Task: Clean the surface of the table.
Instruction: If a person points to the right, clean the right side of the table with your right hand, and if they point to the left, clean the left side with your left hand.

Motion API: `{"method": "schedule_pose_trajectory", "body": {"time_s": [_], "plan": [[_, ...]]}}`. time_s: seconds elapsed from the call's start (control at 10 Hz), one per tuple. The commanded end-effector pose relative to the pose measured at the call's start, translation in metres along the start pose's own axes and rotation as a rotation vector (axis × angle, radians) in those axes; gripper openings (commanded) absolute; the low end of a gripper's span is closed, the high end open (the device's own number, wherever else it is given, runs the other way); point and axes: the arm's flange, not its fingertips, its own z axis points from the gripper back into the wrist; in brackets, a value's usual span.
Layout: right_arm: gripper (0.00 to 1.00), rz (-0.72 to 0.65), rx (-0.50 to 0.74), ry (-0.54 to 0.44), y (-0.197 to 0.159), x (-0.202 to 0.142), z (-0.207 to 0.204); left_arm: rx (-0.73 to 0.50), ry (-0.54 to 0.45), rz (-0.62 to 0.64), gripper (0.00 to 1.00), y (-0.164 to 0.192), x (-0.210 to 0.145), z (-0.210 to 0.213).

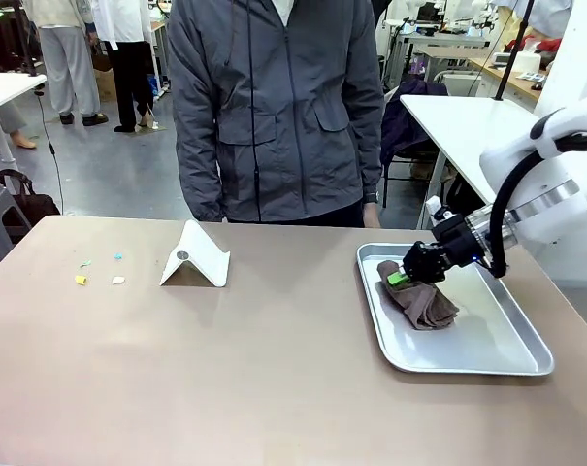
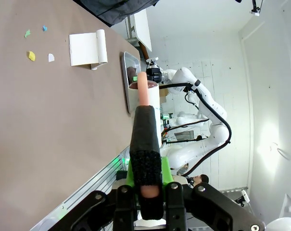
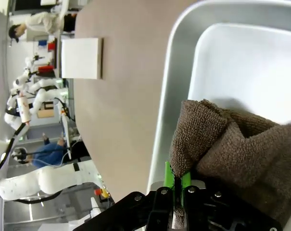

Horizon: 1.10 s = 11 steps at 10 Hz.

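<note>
Right gripper (image 1: pixel 402 277) clamped on cloth (image 1: pixel 424 303) in tray (image 1: pixel 468 369), presumably to carry it out for wiping. Left gripper (image 2: pixel 146 192) closed on stick (image 2: pixel 145 139), possibly a brush. Table (image 1: pixel 225 369) spans foreground; scraps (image 1: pixel 81 280) far-left.

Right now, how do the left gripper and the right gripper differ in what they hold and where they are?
The right gripper is shut on a corner of the crumpled brown towel; the left gripper is shut on a stiff black-sleeved rod with a peach tip. The right gripper sits low over the metal tray, where its towel lies; the left gripper's rod juts straight out, resting on nothing. Both have green pads and are shut.
</note>
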Motion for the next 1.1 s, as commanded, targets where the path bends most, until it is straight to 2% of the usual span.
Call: {"method": "schedule_pose_trajectory", "body": {"time_s": [0.0,0.3,0.6,1.0], "plan": [[0.05,0.050,-0.035,0.001,0.002,0.002,-0.014,0.002,-0.003,-0.005,0.00,-0.004,-0.003,-0.003],[0.05,0.044,-0.117,0.035,0.000,0.000,-0.015,0.002,-0.003,-0.005,0.00,-0.004,-0.003,-0.003],[0.05,0.064,-0.214,0.119,-0.006,-0.007,0.006,0.002,-0.003,-0.005,0.00,-0.004,-0.003,-0.003],[0.05,0.020,-0.242,0.045,-0.023,-0.016,0.041,0.002,-0.003,-0.005,0.00,-0.004,-0.003,-0.003]]}}
